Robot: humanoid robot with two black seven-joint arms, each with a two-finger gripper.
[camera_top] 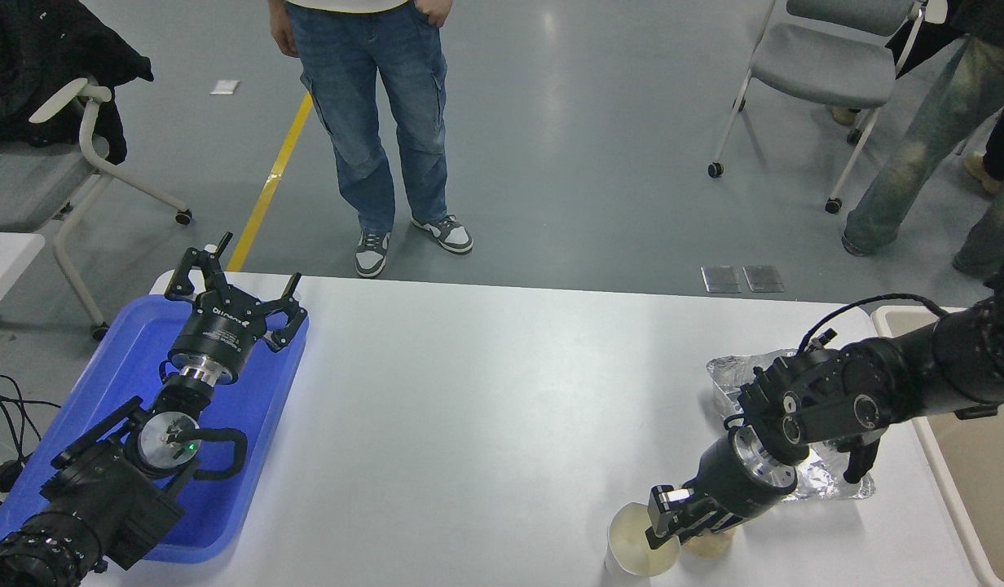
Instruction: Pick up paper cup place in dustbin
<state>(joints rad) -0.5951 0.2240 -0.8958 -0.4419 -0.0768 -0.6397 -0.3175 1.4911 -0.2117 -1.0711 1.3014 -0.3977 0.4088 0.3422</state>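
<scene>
Two black arms reach over our white table (486,391), and only the right one is at work. Our right gripper (663,526) sits low at the near right edge, its fingers (669,499) drawn narrow at the far rim of the small white tapered paper cup (636,554), one finger seeming to dip inside the cream interior; we cannot tell for certain that the rim is pinched. The cup stands upright on the table, its base cut off by the picture's bottom edge. Just beside it, mostly hidden under the gripper, lies a crumpled brown paper ball (711,545), and beyond that a crinkled silver foil tray (734,375). The large beige rectangular dustbin (970,456) stands off the table's right edge. Our left gripper (233,289) rests spread wide over the flat blue plastic tray (103,391).
</scene>
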